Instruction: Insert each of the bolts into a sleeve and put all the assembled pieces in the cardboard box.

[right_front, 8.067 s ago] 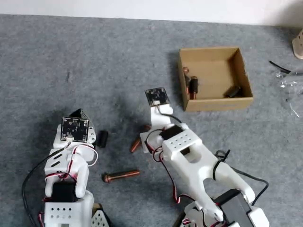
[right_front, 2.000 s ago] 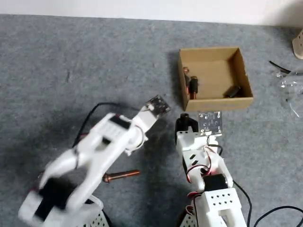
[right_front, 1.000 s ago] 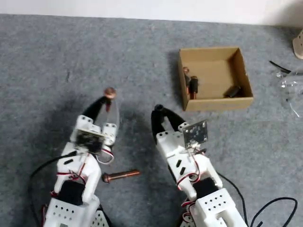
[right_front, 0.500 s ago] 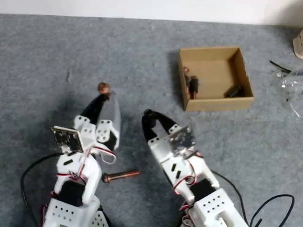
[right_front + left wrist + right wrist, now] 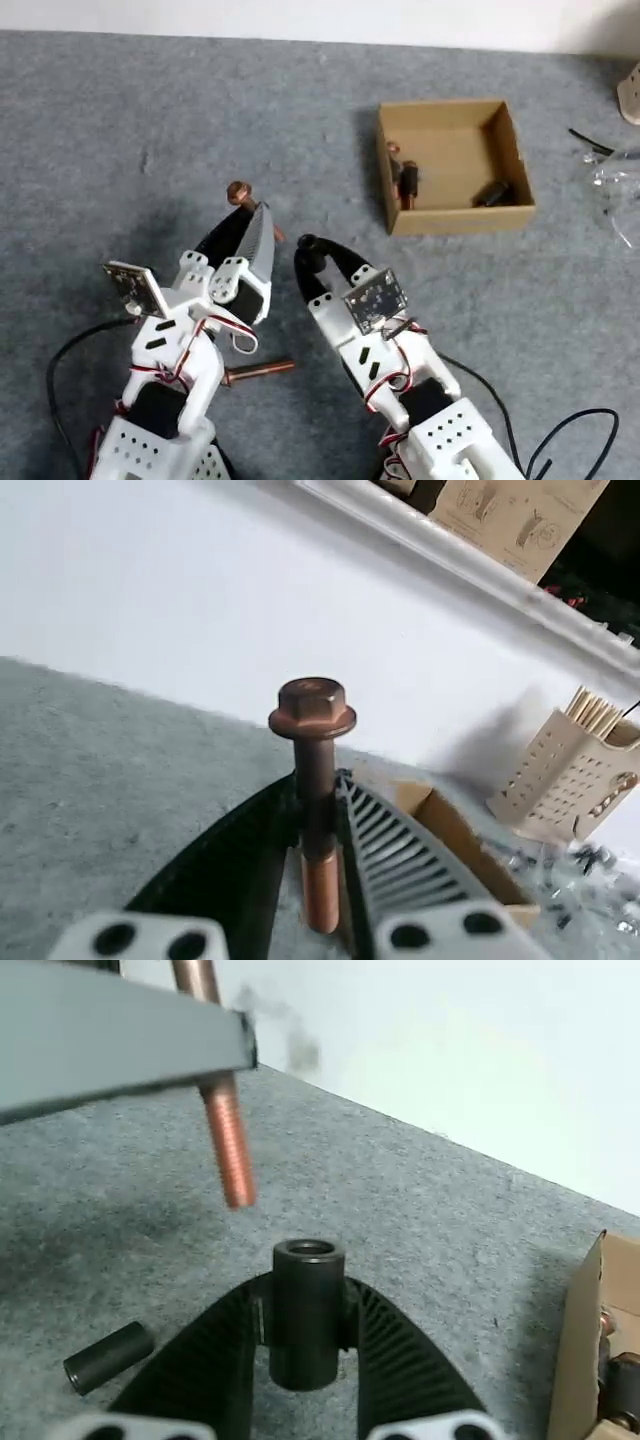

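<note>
My left gripper [image 5: 246, 212] is shut on a copper bolt [image 5: 238, 192], held upright with its hex head [image 5: 312, 708] on top and its shaft between the fingers. My right gripper [image 5: 311, 256] is shut on a black sleeve [image 5: 305, 1310], which stands upright with its bore facing up. The bolt's threaded tip [image 5: 229, 1150] hangs a little above and to one side of the sleeve, apart from it. The cardboard box [image 5: 455, 165] sits at the back right and holds assembled pieces [image 5: 405, 181].
A second copper bolt [image 5: 258, 371] lies on the grey carpet between the two arm bases. A loose black sleeve [image 5: 108, 1356] lies on the carpet near the right gripper. Clear plastic and a cable [image 5: 608, 168] lie at the right edge.
The left gripper has carried the bolt to the right, close to the sleeve in the right gripper. The right gripper has shifted slightly toward it.
</note>
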`<state>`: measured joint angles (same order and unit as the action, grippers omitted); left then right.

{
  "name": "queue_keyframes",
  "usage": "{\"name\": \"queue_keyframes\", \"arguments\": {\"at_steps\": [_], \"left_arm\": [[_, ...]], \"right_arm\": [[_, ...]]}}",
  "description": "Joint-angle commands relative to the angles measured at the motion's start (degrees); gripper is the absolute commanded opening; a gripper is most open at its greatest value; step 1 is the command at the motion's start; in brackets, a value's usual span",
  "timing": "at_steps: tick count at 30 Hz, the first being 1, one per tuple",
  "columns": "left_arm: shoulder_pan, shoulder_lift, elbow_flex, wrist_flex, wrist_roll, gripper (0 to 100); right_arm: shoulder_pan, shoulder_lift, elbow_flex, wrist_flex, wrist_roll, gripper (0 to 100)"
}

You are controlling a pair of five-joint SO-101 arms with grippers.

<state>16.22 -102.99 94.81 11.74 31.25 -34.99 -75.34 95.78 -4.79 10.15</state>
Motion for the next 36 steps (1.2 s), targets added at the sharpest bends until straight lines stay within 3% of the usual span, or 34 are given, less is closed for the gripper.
{"name": "queue_keyframes", "arguments": {"at_steps": [1,6,13,26,36], "left_arm": [[2.51,-1.10,-4.18,-4.48,0.53,1],[7.34,-1.10,-3.03,-6.86,0.26,1],[8.22,-0.92,-2.07,-6.86,0.09,1],[7.69,-0.92,1.54,-6.95,-0.09,1],[2.15,-0.66,2.33,-6.86,0.00,1]], "right_arm": [[-0.75,-0.66,5.67,-0.48,0.70,0.5],[-0.75,-0.66,5.67,-0.48,0.70,0.5],[-0.75,-0.84,5.67,-0.40,0.79,0.5],[-0.75,-0.92,5.67,-0.40,0.79,0.5],[-0.75,-0.92,5.58,-0.40,0.79,0.5]]}}
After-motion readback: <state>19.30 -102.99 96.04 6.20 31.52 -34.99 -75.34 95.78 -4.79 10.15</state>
